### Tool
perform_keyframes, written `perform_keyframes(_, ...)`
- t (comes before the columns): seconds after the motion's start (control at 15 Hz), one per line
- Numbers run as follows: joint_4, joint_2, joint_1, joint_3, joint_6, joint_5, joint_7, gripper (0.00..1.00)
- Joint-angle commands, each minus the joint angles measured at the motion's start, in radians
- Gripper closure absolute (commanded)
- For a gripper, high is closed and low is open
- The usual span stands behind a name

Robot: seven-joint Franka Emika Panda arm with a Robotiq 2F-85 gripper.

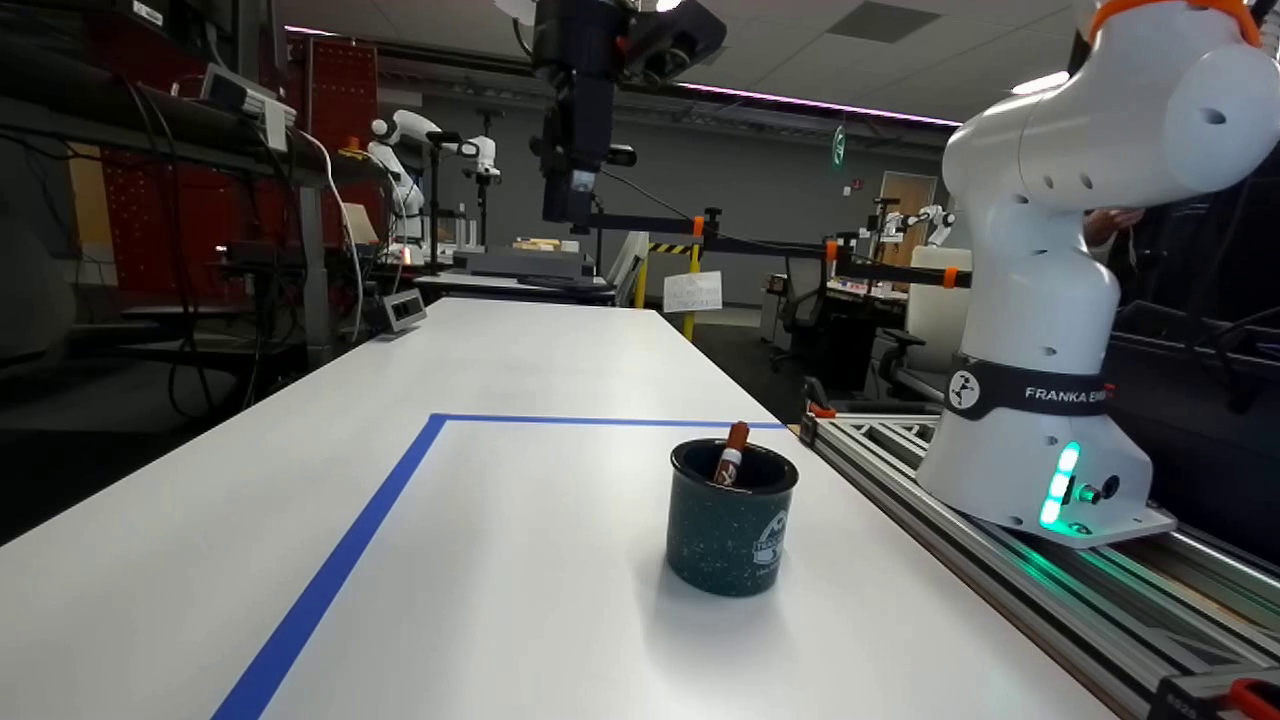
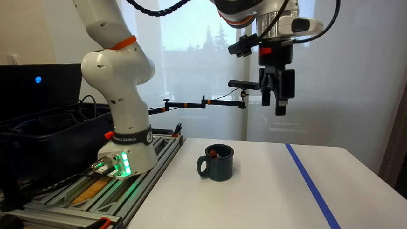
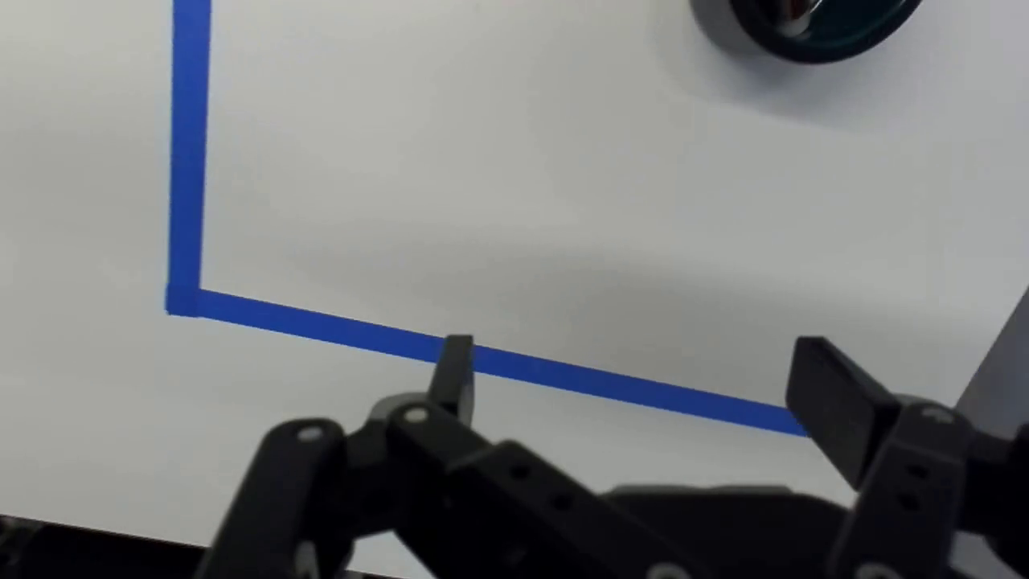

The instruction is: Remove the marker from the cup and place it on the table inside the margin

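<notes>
A dark green speckled cup (image 1: 715, 545) stands upright on the white table, and it also shows in an exterior view (image 2: 222, 170) with its handle. A brown marker (image 1: 733, 456) leans inside it, its end above the rim; it shows too in an exterior view (image 2: 213, 154). In the wrist view the cup (image 3: 872, 28) and marker (image 3: 796, 12) are cut off by the top edge. Blue tape (image 3: 321, 324) marks the margin, also seen in both exterior views (image 1: 370, 530) (image 2: 311, 184); the cup is inside it. My gripper (image 3: 633, 362) is open and empty, high above the table, away from the cup.
The robot base (image 1: 1040, 460) stands on a metal rail frame (image 1: 960, 500) beside the table edge. A black camera arm (image 2: 190, 105) reaches out behind the table. A small grey box (image 1: 403, 311) sits at the table's far edge.
</notes>
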Motion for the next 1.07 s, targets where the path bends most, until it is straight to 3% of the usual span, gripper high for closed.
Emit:
perform_keyframes(0.0, -0.005, -0.003, 0.016, -0.001, -0.019, 0.029, -0.045, 0.00)
perform_keyframes(0.33, -0.005, 0.004, 0.027, -0.007, -0.031, 0.056, -0.075, 0.00)
perform_keyframes(0.73, -0.013, 0.017, 0.095, -0.022, -0.078, 0.117, -0.354, 0.00)
perform_keyframes(1.0, -0.029, 0.002, 0.107, 0.001, -0.208, 0.093, -0.474, 0.00)
